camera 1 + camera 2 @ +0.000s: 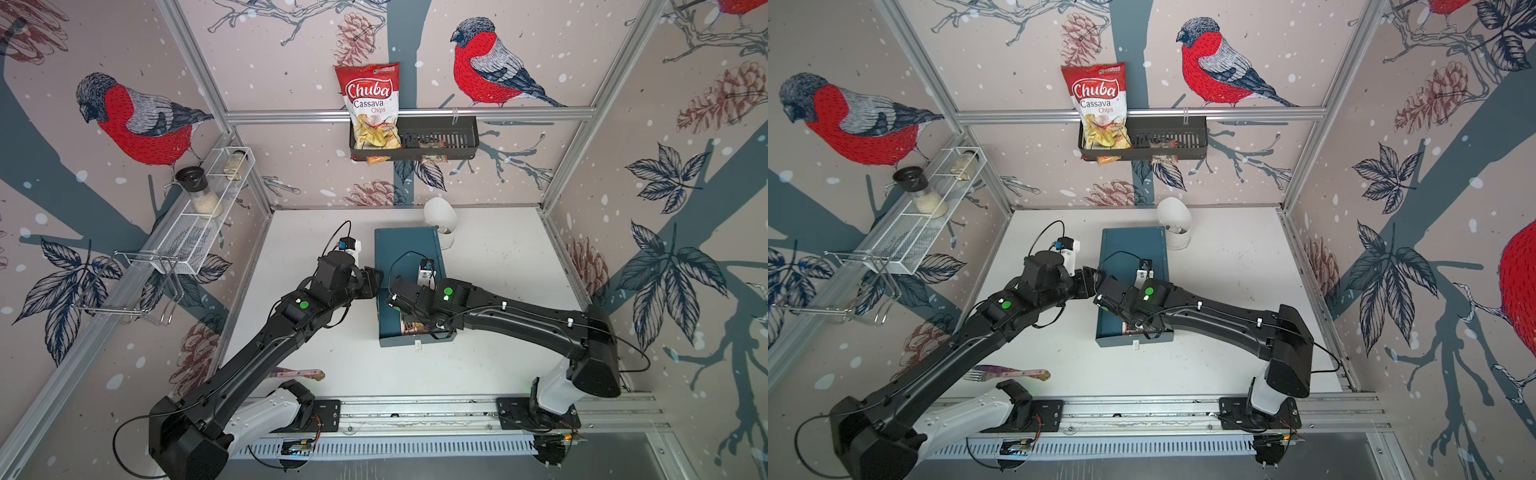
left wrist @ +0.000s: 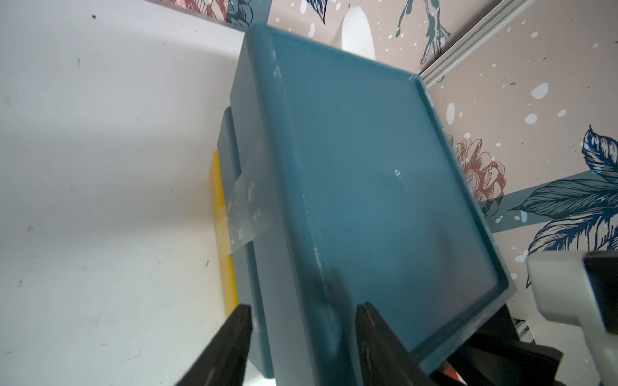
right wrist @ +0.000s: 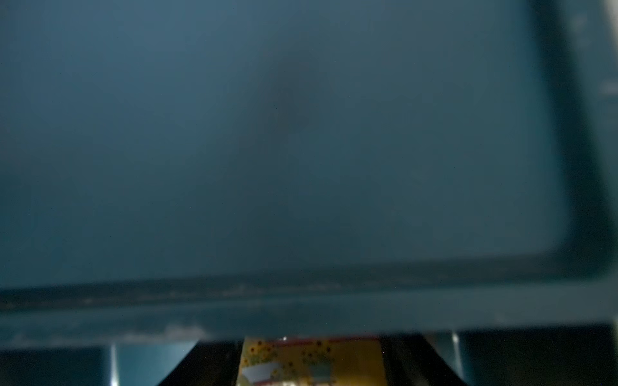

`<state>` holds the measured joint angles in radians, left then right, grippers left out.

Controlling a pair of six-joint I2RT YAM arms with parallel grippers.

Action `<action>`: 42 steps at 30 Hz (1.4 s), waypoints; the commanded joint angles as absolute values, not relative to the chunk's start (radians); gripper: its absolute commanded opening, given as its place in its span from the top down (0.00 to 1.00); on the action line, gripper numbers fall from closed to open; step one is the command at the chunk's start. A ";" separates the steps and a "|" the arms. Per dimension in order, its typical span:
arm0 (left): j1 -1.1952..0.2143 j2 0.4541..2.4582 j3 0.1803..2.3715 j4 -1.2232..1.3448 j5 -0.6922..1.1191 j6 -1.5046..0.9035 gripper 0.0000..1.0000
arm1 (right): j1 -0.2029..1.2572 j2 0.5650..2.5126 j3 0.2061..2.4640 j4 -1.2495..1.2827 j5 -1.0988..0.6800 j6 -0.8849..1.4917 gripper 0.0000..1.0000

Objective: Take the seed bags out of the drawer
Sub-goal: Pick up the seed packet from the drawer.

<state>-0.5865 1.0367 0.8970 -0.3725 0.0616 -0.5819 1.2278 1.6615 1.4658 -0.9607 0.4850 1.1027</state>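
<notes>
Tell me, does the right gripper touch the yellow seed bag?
Cannot tell. The right wrist view shows the yellow seed bag between the fingers of the right gripper, but the blur shows neither contact nor gap; both top views hide the fingertips.

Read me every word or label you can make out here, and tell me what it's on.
"Chuba": red-and-white chips bag.
"Cassava Chips": same bag, below.
Logo at bag's top: too small.
Small packets by the black basket: too small.
Yellow seed bag: blurred, unreadable.
</notes>
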 commanded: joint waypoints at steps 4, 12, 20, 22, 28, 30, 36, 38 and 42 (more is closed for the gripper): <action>-0.586 1.036 0.856 -0.364 0.111 -0.607 0.51 | 1.252 1.731 1.538 -0.891 0.451 1.060 0.35; -0.586 1.026 0.851 -0.371 0.085 -0.598 0.51 | 1.257 1.768 1.668 -1.069 0.580 1.090 0.33; -0.586 1.015 0.831 -0.369 0.071 -0.589 0.51 | 1.187 1.660 1.522 -0.955 0.476 1.068 0.28; -0.586 1.015 0.828 -0.367 0.072 -0.587 0.51 | 1.179 1.660 1.502 -0.942 0.459 1.072 0.28; -0.586 1.018 0.827 -0.372 0.075 -0.571 0.51 | 1.169 1.670 1.445 -0.869 0.397 1.072 0.30; -0.586 1.018 0.826 -0.372 0.076 -0.570 0.52 | 1.172 1.678 1.440 -0.847 0.373 1.068 0.32; -0.586 1.019 0.818 -0.365 0.088 -0.571 0.53 | 1.178 1.704 1.470 -0.822 0.347 1.052 0.44; -0.586 1.018 0.814 -0.364 0.090 -0.572 0.54 | 1.177 1.705 1.476 -0.828 0.352 1.048 0.50; -0.586 1.014 0.808 -0.365 0.089 -0.572 0.55 | 1.169 1.703 1.482 -0.834 0.357 1.044 0.68</action>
<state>-0.5865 1.0107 0.8196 -0.2562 0.0895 -0.5941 1.1728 1.6951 1.4803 -0.8196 0.4091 1.0462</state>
